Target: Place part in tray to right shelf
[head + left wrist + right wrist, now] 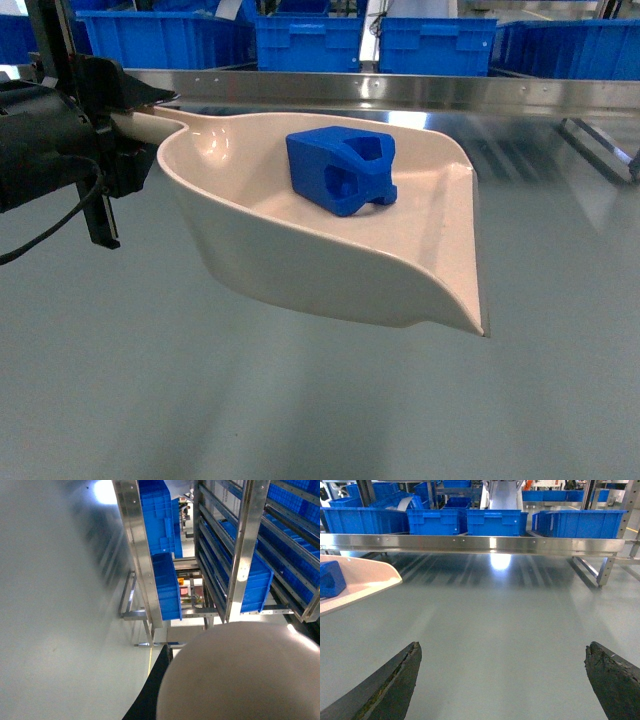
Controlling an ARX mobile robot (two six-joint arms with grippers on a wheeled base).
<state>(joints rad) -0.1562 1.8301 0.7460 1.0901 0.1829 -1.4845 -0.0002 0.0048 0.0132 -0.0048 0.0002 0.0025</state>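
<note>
Setting: a broad grey floor [300, 400] fills the head view, with a shelf's steel rail [400, 92] beyond it. Beyond the rail stands a row of large blue crates [310, 40]; the left wrist view shows more of them on metal shelving.

Tray: the cream tray [300, 250] is held up in front of the rail. It casts a shadow on the grey surface beneath; it is lifted clear. Its open flat lip faces away from the handle, toward the right of the head view. The handle [140, 125] runs off to the left. In the left wrist view the tray's rounded back fills the lower right of the picture.

Part: the blue part [342, 170] lies inside the tray, on its floor, roughly central and toward the rail side. Round holes are visible in its faces. The right wrist view catches one corner of it at the left margin, within the tray wall.

Left gripper [115, 130]: clamped on the tray's handle, at the end farthest from the lip.

Right gripper [502, 680]: fingers spread wide apart, nothing between them, above bare floor, well apart from the tray's lip.
</note>
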